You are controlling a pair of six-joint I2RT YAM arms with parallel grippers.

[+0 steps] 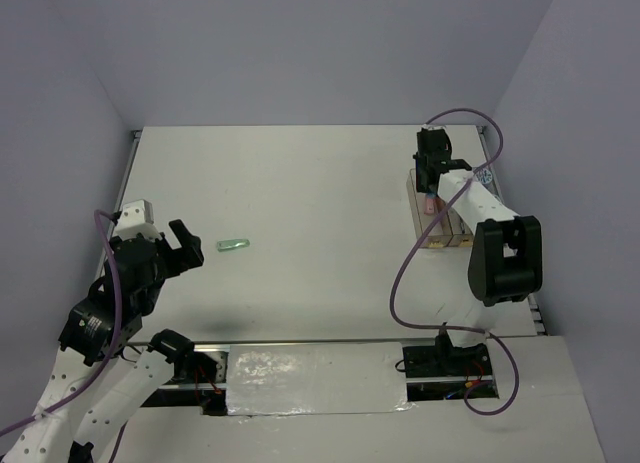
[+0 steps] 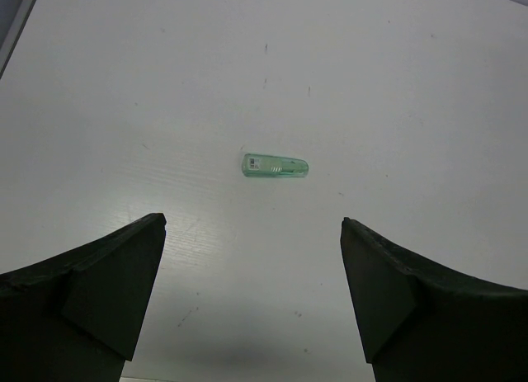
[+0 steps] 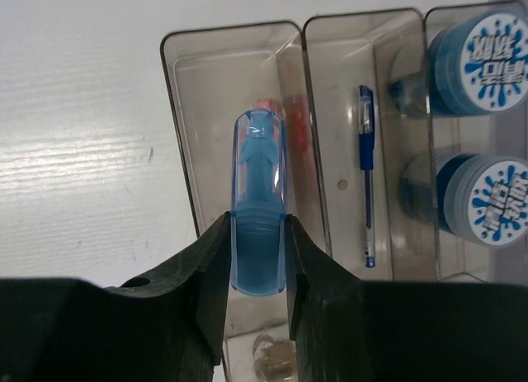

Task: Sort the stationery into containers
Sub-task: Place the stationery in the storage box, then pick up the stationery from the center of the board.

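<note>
Over at the far right of the table (image 1: 320, 183), your right gripper (image 3: 258, 258) is clamping the blue piece (image 3: 258, 209) by its near end and holding it lengthwise above the left-hand bin (image 3: 177, 77) of the three. By the look of it you are working the placing step. The next move is calling for a short lowering between that bin's long walls and then a release, with the piece in line with the bin so it is not catching the rim. Under it something red (image 3: 299, 126) is lying against the dividing wall; you cannot tell what. The blue pen (image 3: 367, 176) is lying in the middle bin and two jars (image 3: 487, 44) are sitting in the right one. Room is looking tight there, with the table edge and side wall (image 1: 590, 133) just beside the bins. Your left gripper (image 2: 252, 225) is hovering with its jaws wide apart near the green piece (image 2: 275, 166), which is lying alone on open table, well apart from every edge.
</note>
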